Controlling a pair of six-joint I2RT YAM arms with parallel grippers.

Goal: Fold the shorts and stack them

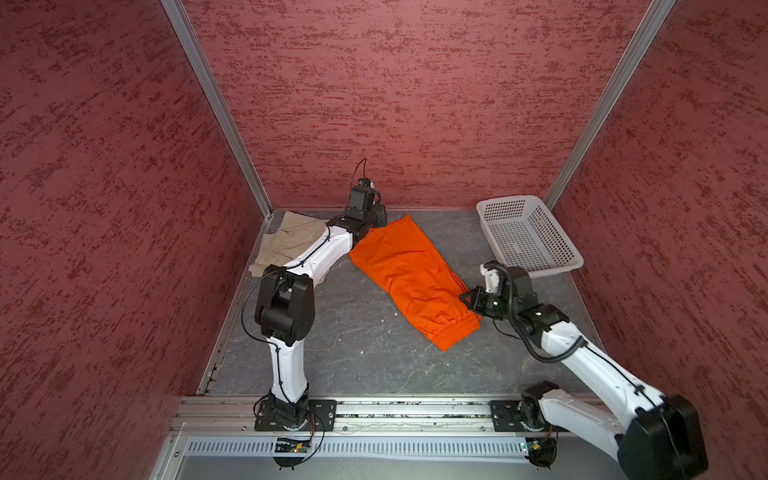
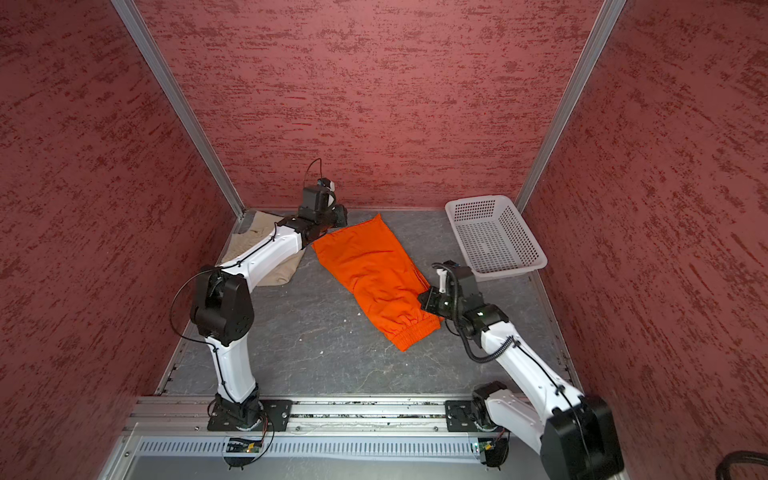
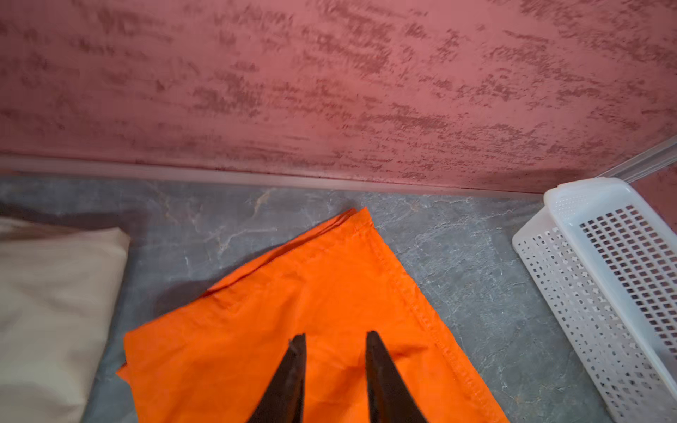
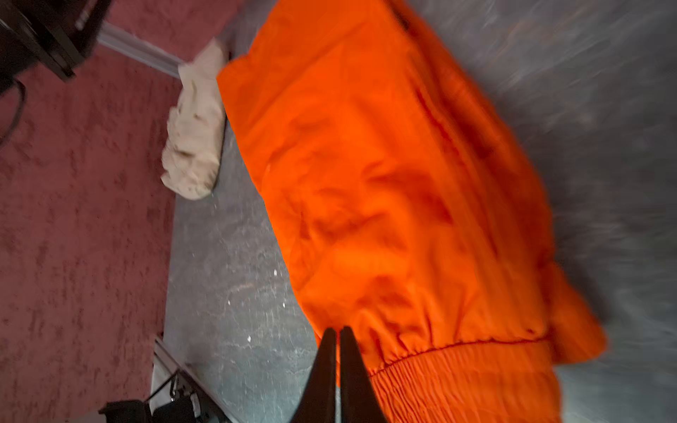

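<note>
The orange shorts (image 1: 407, 270) (image 2: 370, 266) lie folded lengthwise in a long diagonal strip on the grey floor, with the hem far and the gathered waistband near. My left gripper (image 3: 335, 335) hangs over the hem end (image 3: 293, 311) with its jaws apart and its tips well above the cloth. My right gripper (image 4: 339, 329) (image 1: 467, 297) hangs almost shut over the shorts' side edge (image 4: 384, 183), just above the waistband. The beige shorts (image 1: 286, 241) (image 3: 55, 293) sit in the back left corner, partly hidden under my left arm.
A white perforated basket (image 1: 540, 272) (image 3: 586, 190) stands tilted at the back right, close to the hem end. Red walls close in the back and both sides. A metal rail with both arm bases runs along the front.
</note>
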